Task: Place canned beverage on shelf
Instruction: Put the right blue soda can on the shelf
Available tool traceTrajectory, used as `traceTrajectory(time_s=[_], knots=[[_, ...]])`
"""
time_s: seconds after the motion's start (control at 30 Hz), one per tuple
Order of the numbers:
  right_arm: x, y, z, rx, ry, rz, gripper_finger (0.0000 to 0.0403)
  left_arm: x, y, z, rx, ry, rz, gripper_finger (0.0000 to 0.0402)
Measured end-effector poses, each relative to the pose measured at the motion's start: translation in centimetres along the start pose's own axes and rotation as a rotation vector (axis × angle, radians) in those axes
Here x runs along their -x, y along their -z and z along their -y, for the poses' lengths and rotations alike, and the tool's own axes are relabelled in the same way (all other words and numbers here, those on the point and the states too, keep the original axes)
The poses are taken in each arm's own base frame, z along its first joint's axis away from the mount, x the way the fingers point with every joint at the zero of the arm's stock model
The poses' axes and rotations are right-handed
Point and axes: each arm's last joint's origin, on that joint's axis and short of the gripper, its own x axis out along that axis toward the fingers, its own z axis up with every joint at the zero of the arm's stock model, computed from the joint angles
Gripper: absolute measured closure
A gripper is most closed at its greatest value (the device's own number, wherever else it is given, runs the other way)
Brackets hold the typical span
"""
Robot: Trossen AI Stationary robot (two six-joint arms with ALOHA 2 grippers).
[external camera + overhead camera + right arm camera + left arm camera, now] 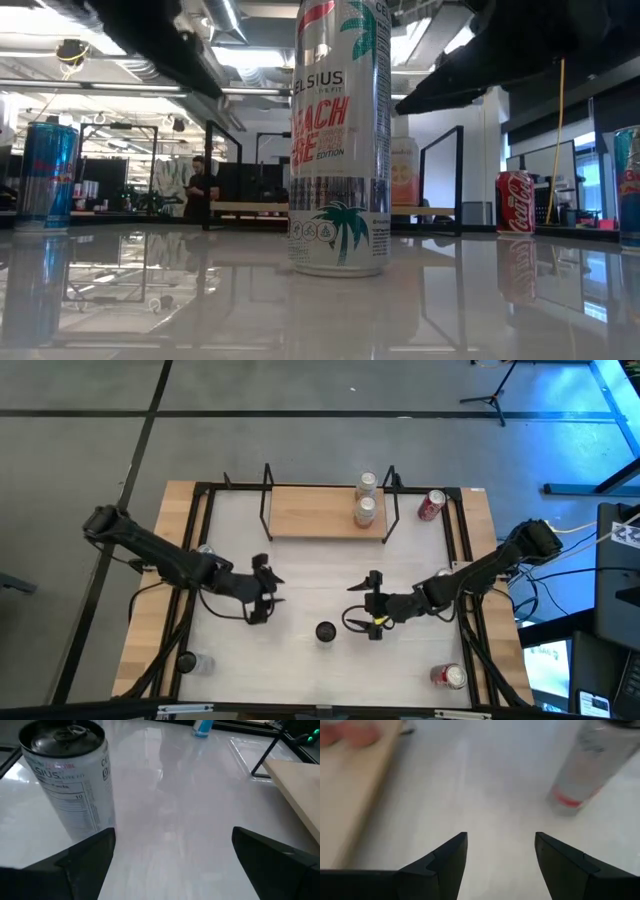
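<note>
A tall white Celsius can [325, 631] stands upright on the white tabletop near the front middle; it fills the low view [340, 140]. My right gripper [372, 605] is open just to the can's right and a little farther back. In its wrist view [172, 855] the can [65, 780] stands beyond one finger, apart from it. My left gripper [268, 592] is open to the can's left and farther back. Its wrist view [500, 855] shows a blurred silver can [585, 765] ahead. The light-wood shelf [310, 512] stands at the far middle and carries two silver cans [366, 497].
A red can [431, 505] stands right of the shelf. Another red can [450, 676] is at the front right. A clear-looking can [190, 662] is at the front left and a blue one [204, 550] at the left. A black frame [200, 520] edges the table.
</note>
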Motion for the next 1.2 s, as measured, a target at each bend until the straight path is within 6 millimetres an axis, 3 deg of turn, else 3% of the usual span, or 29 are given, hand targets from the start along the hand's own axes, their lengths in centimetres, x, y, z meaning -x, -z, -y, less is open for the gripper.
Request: traceTrajectory(time_s=[0.17,0.3,0.5,0.87,1.0,1.2], knots=[[-0.1,0.1,0.0,0.000,0.004,-0.007,0.0006,2.0,-1.6,-0.9,0.036,-0.083,-0.094,0.0156],[-0.1,0.1,0.0,-0.004,0.004,-0.006,0.0006,1.9,-2.0,-1.3,0.071,-0.057,-0.095,0.0115],[-0.2,-0.2,-0.4,-0.038,-0.103,0.013,0.0006,-0.4,-1.6,0.3,-0.014,-0.006,-0.080,0.0063],[-2.3,1.2,-1.7,-0.059,-0.235,-0.019,0.0006,-4.1,-0.6,4.0,-0.126,0.117,-0.051,0.0057],[-1.0,0.1,-1.2,-0.081,-0.210,-0.147,0.0006,-5.1,0.0,4.4,-0.142,0.117,-0.091,0.0057],[4.1,-3.6,1.2,-0.155,0.001,-0.425,0.0006,-5.9,0.5,4.6,-0.153,0.110,-0.121,0.0056]])
